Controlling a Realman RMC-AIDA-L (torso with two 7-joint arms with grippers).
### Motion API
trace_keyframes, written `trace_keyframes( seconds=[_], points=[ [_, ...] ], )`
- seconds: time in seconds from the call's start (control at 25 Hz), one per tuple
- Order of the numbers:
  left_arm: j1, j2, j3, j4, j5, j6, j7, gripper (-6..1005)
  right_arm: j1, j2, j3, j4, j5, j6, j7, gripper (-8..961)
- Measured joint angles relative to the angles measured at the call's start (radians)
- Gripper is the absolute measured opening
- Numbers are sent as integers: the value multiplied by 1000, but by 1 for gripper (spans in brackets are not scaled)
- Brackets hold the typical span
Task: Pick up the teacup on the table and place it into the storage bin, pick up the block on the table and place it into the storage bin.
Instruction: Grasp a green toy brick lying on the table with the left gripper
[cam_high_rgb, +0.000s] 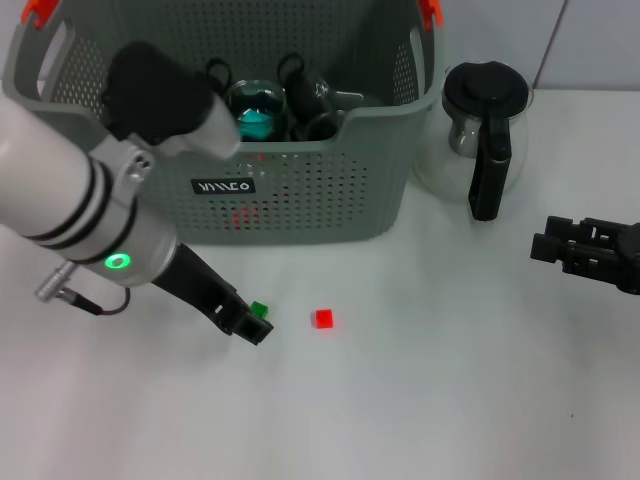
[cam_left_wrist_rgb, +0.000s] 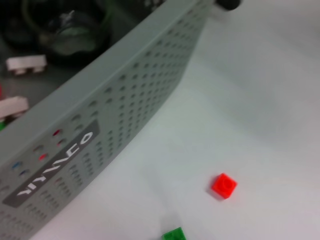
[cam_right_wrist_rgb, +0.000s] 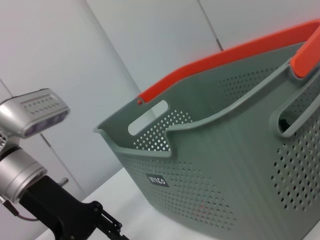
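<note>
The grey-green storage bin (cam_high_rgb: 300, 190) (cam_left_wrist_rgb: 125, 100) (cam_right_wrist_rgb: 210, 165) stands at the back of the white table. Glass teacups lie inside it, one with a teal inside (cam_high_rgb: 258, 112). No teacup shows on the table itself. A small red block (cam_high_rgb: 322, 319) (cam_left_wrist_rgb: 223, 185) lies on the table in front of the bin. A green block (cam_high_rgb: 260, 310) (cam_left_wrist_rgb: 174, 234) sits just left of it, right at the tip of my left gripper (cam_high_rgb: 250, 327), which is low over the table. My right gripper (cam_high_rgb: 545, 245) hovers open at the far right, apart from everything.
A glass coffee pot with a black handle (cam_high_rgb: 485, 135) stands right of the bin. White bricks (cam_left_wrist_rgb: 25, 62) lie inside the bin. My left arm (cam_high_rgb: 90, 210) (cam_right_wrist_rgb: 55, 210) covers part of the bin's front left.
</note>
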Motion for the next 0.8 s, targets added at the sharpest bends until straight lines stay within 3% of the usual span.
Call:
trace_keyframes(
  seconds=[0.36,0.8],
  points=[
    [-76,-3,104,-51,95,-24,-227,656,2,0,0,0,1,0,-3,607],
    [-156,-4,141,-207,124,-96,-260,654,1,0,0,0,0,-1,-4,606]
  ],
)
